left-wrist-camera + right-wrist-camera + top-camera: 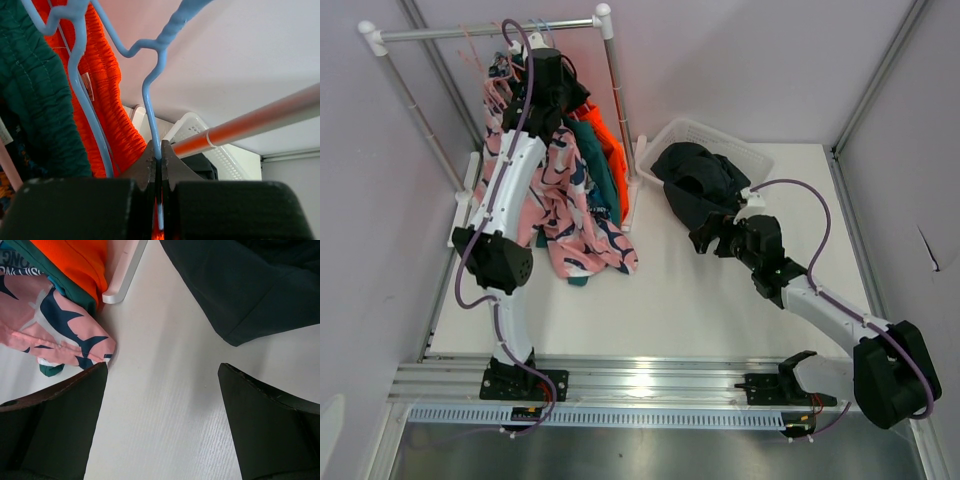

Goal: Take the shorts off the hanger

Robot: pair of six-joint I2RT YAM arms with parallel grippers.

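Several shorts hang on the rack at the back left: a pink shark-print pair (575, 225), a teal pair (595, 165) and a bright orange pair (610, 140). My left gripper (545, 70) is raised among them, just below the rail. In the left wrist view it (158, 150) is shut on the thin wire of a light blue hanger (150, 100), with the orange shorts (107, 100) and teal shorts (40, 100) to its left. A black pair (695, 180) lies in the white basket. My right gripper (712, 240) hangs open over bare table (162, 375), holding nothing.
The white basket (720, 140) stands at the back, right of the rack. The rack's rail (490, 32) crosses the top left, and its white foot (122, 275) rests on the table. Pink shorts (45, 325) reach the tabletop near my right gripper. Walls close both sides.
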